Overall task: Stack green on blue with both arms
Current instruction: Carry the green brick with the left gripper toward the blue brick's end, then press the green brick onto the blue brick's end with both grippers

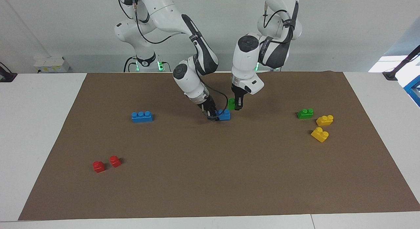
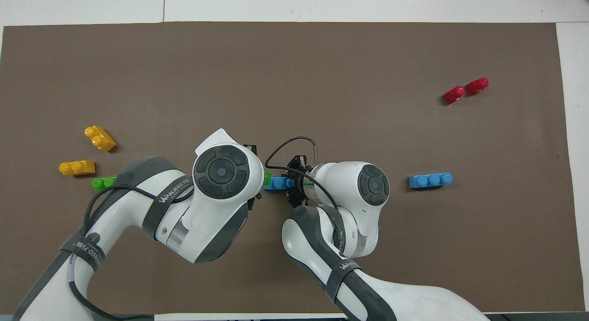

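Note:
In the middle of the brown mat (image 1: 210,176), my right gripper (image 1: 212,116) is shut on one end of a blue three-stud brick (image 1: 225,115) that sits low on the mat. My left gripper (image 1: 237,107) is shut on a small green brick (image 1: 231,103), held above the blue brick's free end. I cannot tell whether the two bricks touch. From overhead, the left arm's wrist (image 2: 222,170) hides its gripper. Only a sliver of green (image 2: 267,177) shows there, beside the blue brick (image 2: 277,183), which my right gripper (image 2: 294,186) holds.
A second blue brick (image 1: 141,116) lies toward the right arm's end, with two red bricks (image 1: 106,163) farther from the robots. A second green brick (image 1: 305,113) and two yellow bricks (image 1: 325,120) (image 1: 320,134) lie toward the left arm's end.

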Tool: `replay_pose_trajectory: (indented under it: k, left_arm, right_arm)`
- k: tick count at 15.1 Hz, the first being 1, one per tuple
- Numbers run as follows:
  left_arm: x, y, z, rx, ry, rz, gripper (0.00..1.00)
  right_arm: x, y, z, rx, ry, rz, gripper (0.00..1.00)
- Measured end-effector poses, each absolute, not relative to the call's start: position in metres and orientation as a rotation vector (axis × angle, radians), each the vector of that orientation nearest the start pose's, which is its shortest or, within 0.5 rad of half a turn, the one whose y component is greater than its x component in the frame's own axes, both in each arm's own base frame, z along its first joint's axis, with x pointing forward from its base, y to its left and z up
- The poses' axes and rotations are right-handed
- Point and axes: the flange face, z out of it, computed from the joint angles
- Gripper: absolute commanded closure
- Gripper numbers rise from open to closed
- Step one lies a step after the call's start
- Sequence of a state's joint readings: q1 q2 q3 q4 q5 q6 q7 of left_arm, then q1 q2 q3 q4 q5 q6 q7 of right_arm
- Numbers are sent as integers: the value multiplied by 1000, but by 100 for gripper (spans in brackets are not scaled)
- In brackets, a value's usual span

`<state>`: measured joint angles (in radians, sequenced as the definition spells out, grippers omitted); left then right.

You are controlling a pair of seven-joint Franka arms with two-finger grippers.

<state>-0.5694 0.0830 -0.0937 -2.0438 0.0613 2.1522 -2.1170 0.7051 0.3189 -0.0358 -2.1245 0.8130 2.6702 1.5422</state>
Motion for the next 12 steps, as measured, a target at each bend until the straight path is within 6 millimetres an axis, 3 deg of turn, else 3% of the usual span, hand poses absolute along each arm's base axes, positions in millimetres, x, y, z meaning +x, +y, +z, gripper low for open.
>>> replay_pose_trajectory:
  k: [5, 12]
  left_arm:
    - [438, -360, 392, -2396, -2060, -157, 100]
    - [440, -364, 374, -2389, -2098, -177, 100]
  right_arm:
    - [476, 350, 276, -1938, 1922, 403, 100]
    - [476, 350, 276, -1938, 1922, 403, 100]
